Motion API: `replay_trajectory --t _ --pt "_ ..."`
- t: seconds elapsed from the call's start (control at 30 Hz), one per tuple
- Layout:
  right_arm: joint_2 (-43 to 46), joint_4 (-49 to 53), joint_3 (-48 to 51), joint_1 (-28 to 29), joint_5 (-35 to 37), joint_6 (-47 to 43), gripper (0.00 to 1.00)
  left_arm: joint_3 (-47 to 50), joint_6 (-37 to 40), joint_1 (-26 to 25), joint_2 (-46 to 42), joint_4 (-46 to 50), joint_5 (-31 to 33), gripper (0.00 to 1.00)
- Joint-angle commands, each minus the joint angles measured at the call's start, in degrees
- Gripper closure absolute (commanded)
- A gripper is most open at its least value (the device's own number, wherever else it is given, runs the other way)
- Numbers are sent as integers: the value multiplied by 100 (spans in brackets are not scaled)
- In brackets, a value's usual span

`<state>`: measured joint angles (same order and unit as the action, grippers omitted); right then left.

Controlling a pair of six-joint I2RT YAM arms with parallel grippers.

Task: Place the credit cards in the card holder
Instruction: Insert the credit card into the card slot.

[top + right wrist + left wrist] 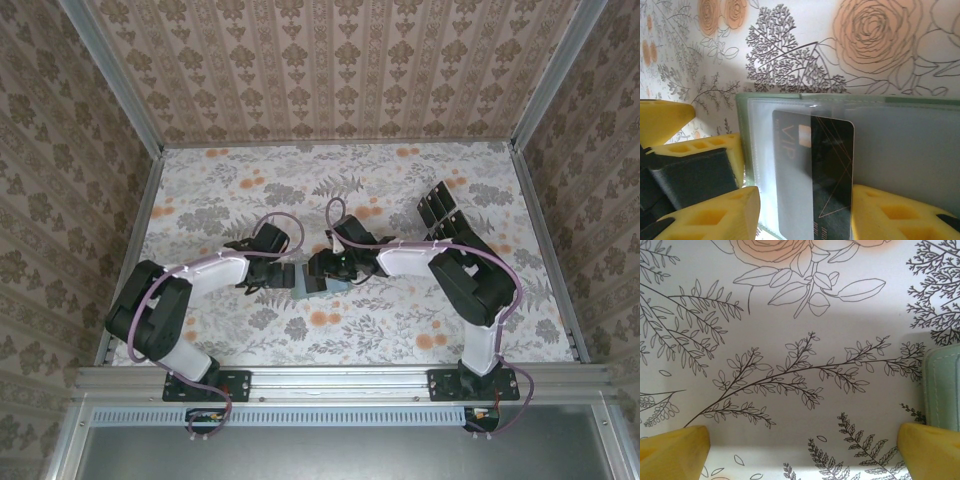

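Right tool (806, 194): we see its yellow fingers about half-spread on either side of a glossy black rectangular card (827, 160). The card's right edge meets one finger, and a pale sliver shows at the other. We cannot tell whether it is truly clamped.

Left tool (802, 442): its yellow fingertips are spread wide with nothing between them but the floral-printed tabletop (790, 330). One fingertip (930, 447) sits just at the stitched edge of the holder.

Card holder: the flat grey-green matte card holder (742, 130) lies on the tabletop between the two tools at mid-table in the overhead view. It lies open beneath the right tool, with its clear pocket facing up.

Card position: the card lies over the holder. Its left part looks paler, as if under the clear pocket, and its right part is bare.

Other cards: more black cards (440, 208) stand in steps towards the far right, well apart from both tools.

Writing: we read "VIP" in gold on the card, crossed by thin gold lines. The small print near its lower end is too fine to read.
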<state>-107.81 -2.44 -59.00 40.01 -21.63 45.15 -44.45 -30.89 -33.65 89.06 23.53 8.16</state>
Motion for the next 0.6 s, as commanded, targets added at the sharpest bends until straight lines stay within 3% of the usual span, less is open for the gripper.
replay_trajectory --t 0.0,0.33,0.57 --pt "-153 92 -173 132 -222 44 50 -54 -6 34 279 -463 -154 0" --pt "-198 -276 -173 295 -471 371 51 -66 31 77 272 -492 -146 0" --pt "239 163 -129 280 -122 73 45 -56 27 218 -21 -394 -162 0"
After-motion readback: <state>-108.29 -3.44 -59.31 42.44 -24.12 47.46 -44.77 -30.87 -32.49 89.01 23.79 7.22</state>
